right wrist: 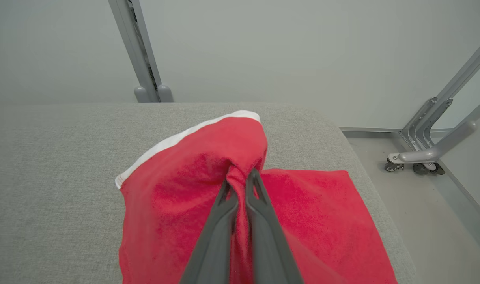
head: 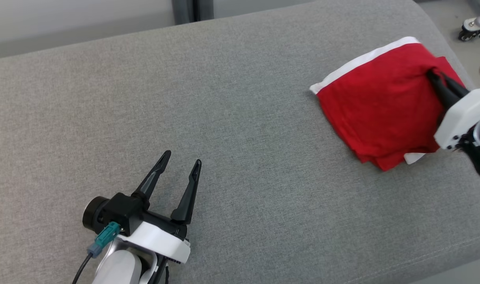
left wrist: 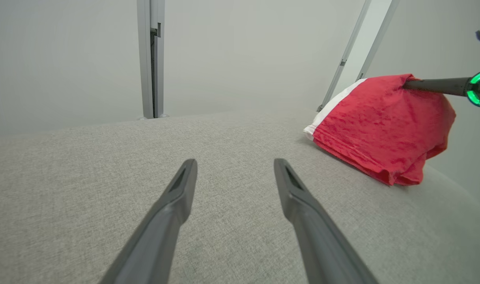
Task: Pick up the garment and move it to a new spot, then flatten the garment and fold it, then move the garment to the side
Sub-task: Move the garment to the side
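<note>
My right gripper (head: 435, 75) is pinched tight on a bunched fold of the red garment (head: 378, 106). That pinch of cloth is raised off the grey cushion (head: 224, 98), and the rest sags down onto it. The garment (red, with a white band along one edge) sits folded at the cushion's far right end, close to its rounded corner. My left gripper (head: 182, 157) hovers over the cushion's near left part, fingers spread wide with nothing between them, well apart from the garment.
</note>
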Motion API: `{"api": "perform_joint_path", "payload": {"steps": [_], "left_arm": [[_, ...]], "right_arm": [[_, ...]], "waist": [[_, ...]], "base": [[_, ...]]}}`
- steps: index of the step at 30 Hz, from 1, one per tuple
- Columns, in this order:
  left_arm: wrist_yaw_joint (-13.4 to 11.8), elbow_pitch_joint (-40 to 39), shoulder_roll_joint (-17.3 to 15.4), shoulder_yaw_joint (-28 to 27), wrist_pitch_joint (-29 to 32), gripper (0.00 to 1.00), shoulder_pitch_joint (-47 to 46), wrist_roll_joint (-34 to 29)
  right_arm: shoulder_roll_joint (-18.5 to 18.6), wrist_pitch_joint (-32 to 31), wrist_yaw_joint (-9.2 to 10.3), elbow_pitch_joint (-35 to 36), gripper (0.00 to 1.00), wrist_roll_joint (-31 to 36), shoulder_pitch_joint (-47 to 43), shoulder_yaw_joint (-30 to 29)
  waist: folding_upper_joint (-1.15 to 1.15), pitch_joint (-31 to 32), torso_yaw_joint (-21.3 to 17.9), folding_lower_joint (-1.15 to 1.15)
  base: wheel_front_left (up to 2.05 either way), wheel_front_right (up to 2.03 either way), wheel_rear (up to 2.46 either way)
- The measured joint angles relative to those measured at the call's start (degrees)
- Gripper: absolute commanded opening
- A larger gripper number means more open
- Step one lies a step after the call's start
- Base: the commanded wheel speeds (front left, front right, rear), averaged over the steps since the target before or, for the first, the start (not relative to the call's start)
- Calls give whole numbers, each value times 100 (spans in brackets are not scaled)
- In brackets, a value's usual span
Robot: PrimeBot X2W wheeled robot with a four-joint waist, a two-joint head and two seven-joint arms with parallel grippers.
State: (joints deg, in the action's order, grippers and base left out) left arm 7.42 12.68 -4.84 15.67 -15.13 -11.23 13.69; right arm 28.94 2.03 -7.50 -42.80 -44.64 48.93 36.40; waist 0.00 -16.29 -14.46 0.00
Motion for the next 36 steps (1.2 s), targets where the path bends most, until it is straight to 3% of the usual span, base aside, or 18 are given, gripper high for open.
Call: {"api": "perform_joint_path", "payload": {"steps": [7,19,20,21,22,23,36], "left_arm": [[0,-1,-57,51,0,100,-123,-9],[1,19,-116,155,0,100,-328,-8],[1,25,-114,159,0,100,-328,-7],[0,34,-111,163,0,100,-328,-2],[0,37,-108,160,0,100,-328,1],[0,43,-107,157,0,100,-327,5],[0,65,27,27,0,100,-55,124]], "right_arm": [[81,283,1,-969,0,32,324,-78],[-361,722,0,-2873,0,214,877,-520],[-356,764,0,-2965,18,270,911,-561],[-361,810,0,-3018,43,314,928,-600],[-380,845,0,-3045,87,343,928,-641],[-406,860,0,-3061,100,382,927,-670],[-285,1174,0,-3103,100,1152,642,-1358]], "waist": [[0,-213,47,0],[0,-479,220,0],[0,-485,251,0],[0,-483,281,0],[0,-474,305,0],[0,-454,324,0],[0,209,440,0]], "base": [[0,0,0],[0,0,0],[0,0,0],[0,0,0],[0,0,0],[0,0,0],[0,0,0]]}}
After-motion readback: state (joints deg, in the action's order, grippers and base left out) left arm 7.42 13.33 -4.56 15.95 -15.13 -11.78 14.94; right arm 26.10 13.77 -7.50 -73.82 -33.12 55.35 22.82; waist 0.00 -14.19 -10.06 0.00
